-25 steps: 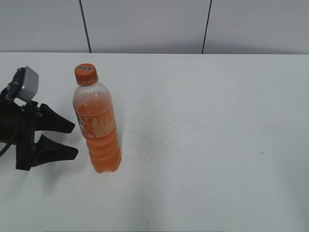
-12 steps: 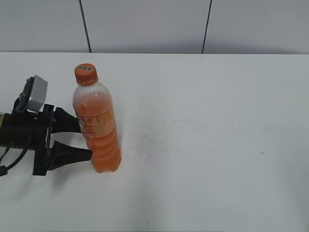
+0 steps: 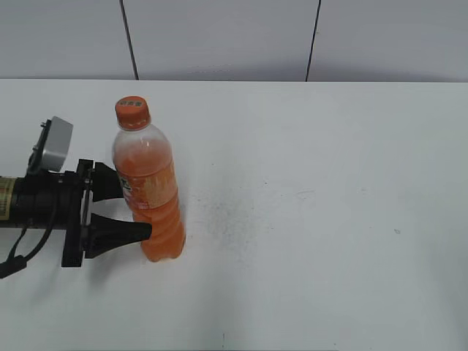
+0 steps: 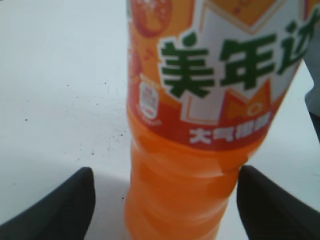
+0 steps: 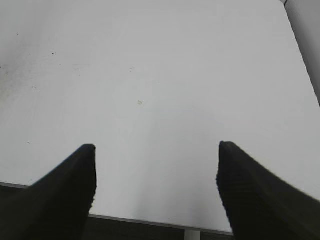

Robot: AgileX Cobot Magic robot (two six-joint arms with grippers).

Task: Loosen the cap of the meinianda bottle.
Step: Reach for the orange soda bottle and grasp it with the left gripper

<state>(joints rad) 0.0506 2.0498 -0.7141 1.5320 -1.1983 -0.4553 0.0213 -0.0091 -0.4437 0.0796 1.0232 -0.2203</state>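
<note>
Two black fingers of the left gripper [image 3: 131,208] straddle the meinianda bottle [image 3: 150,191], which stands upright on the white table [image 3: 329,219] in the left-centre of the exterior view. The step in hand looks like bracing the bottle's body so the cap [image 3: 132,112] can be turned. The cap sits on the neck in the upper left, untouched.

In the left wrist view the fingers [image 4: 60,210] are spread wide at the bottom corners of the frame, with the ribbed orange body [image 4: 185,195] rising between them. A gap shows on the left side, so nothing is pinched yet. In the exterior view the near fingertip overlaps the bottle's lower body; whether it touches cannot be told.

The right gripper [image 5: 156,165] is also spread, holding nothing, with only bare table below it, and it does not appear in the exterior view.

The next move likely calls for the left fingers to close on the body, then for the right gripper to reach the cap.
</note>
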